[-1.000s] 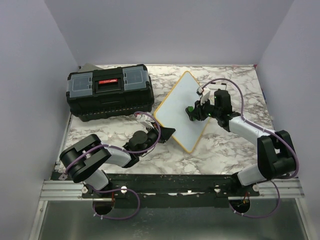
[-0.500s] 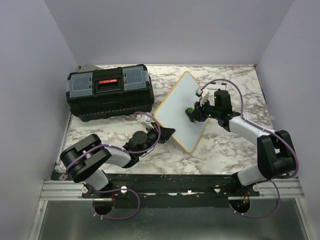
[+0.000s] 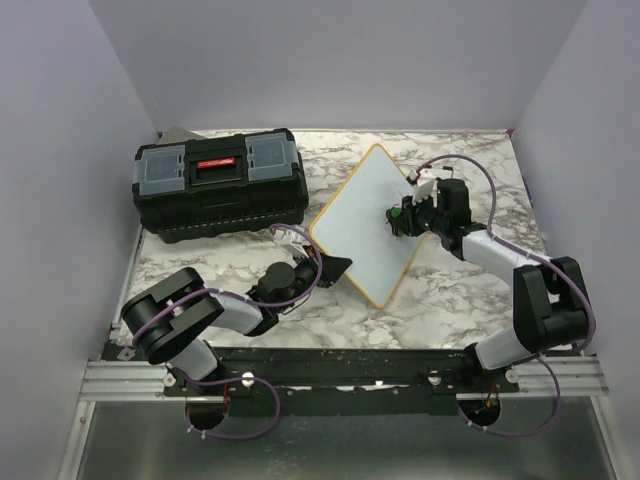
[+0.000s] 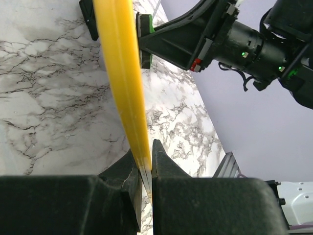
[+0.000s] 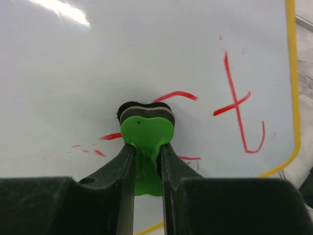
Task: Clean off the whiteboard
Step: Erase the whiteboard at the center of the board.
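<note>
The whiteboard [image 3: 365, 222], white with a yellow frame, stands tilted up on the marble table. My left gripper [image 3: 335, 268] is shut on its lower left yellow edge [image 4: 124, 83]. My right gripper [image 3: 403, 217] is shut on a small green eraser [image 5: 145, 134] whose black felt pad presses on the board face. Red marks show on the whiteboard [image 5: 146, 58] around the eraser: a "t" shape [image 5: 239, 107] to the right and short smeared strokes [image 5: 98, 147] to the left.
A black toolbox [image 3: 220, 182] with a grey compartment lid and red latch sits at the back left. Purple walls close in the table on three sides. The metal mounting rail [image 3: 340, 375] runs along the near edge.
My right gripper with the eraser has slid up and to the right across the board face. The left gripper and the board have stayed put.
</note>
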Motion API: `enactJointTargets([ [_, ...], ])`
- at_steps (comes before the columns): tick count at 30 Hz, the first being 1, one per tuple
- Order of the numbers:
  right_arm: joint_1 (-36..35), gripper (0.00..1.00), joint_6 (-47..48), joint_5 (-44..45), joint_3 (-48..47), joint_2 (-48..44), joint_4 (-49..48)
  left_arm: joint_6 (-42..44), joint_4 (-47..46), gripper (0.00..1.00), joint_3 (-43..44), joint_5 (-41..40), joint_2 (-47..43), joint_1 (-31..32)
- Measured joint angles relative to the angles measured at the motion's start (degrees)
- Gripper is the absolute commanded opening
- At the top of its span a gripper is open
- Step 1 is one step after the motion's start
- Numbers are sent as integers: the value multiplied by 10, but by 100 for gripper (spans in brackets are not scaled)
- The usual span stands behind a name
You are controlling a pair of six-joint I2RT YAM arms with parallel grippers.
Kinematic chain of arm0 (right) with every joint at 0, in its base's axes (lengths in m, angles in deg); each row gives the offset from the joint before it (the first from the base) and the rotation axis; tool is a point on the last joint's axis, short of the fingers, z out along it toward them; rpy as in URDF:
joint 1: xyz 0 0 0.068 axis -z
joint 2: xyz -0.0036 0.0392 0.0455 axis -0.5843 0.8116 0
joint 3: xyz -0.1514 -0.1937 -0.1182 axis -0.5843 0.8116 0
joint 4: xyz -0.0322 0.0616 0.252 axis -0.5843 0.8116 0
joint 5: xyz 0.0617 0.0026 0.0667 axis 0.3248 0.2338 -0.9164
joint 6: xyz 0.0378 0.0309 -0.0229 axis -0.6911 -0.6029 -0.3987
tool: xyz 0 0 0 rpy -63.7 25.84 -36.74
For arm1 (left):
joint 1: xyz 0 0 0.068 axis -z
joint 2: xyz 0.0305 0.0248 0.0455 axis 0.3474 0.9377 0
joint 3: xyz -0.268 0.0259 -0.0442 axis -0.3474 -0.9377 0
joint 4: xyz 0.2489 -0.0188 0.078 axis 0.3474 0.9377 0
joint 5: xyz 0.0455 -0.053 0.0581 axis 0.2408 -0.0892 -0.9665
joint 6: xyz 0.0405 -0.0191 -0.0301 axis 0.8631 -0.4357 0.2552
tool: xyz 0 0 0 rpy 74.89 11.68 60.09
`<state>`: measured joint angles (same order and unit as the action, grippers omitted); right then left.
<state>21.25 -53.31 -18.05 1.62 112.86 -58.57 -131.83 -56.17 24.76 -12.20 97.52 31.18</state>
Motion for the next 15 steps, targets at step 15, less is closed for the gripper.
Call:
enactJointTargets([
  [15,-80,1,56,-4,17,-44,1,-7,0,0,-1,1,0,0],
])
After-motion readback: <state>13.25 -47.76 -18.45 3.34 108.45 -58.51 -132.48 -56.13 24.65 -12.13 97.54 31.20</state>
